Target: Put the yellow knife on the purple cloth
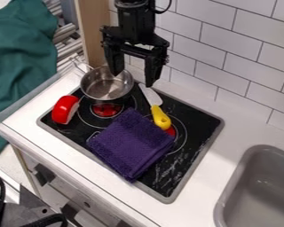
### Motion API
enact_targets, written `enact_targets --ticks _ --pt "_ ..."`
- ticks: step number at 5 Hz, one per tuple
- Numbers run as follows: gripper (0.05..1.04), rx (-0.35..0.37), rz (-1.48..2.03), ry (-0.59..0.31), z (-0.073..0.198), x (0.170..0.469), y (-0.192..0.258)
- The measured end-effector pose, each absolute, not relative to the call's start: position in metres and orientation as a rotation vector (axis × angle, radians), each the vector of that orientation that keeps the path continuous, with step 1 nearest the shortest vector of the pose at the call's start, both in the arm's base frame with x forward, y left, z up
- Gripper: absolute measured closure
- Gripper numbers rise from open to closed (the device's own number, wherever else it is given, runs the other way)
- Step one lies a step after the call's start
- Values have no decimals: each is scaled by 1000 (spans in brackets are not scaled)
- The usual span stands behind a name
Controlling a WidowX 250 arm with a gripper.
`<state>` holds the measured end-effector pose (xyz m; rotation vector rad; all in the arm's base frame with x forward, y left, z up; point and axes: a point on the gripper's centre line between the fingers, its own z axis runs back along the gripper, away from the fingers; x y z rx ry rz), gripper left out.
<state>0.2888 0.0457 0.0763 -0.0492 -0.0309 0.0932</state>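
Observation:
The black gripper (pixel 132 79) hangs at the upper middle of the view, its two fingers spread apart with nothing between them, over the pot and the upper end of the knife. The knife (pixel 160 117) lies on the black stove top, its yellow handle towards the camera and its pale blade pointing up towards the tiled wall. A folded purple cloth (pixel 131 142) lies on the stove just below and left of the yellow handle.
A metal pot (pixel 106 91) stands at the stove's back left, with a red and white toy piece (pixel 65 109) left of it. Right of the stove is a grey sink (pixel 228 199). A tiled wall (pixel 218 57) rises behind the counter.

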Motion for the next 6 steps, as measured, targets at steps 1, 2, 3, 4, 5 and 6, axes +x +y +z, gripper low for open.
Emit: enact_targets --ticks 1,2,3,4,5,6 --pt "75 -53 105 -1 64 287 44" --pt "75 -31 174 -28 45 299 33" --pt "75 -11 171 -26 23 310 21" --pt "75 16 146 -35 0 328 5" --pt "75 36 153 -63 -19 340 3" --pt "75 77 160 -87 -23 347 12"
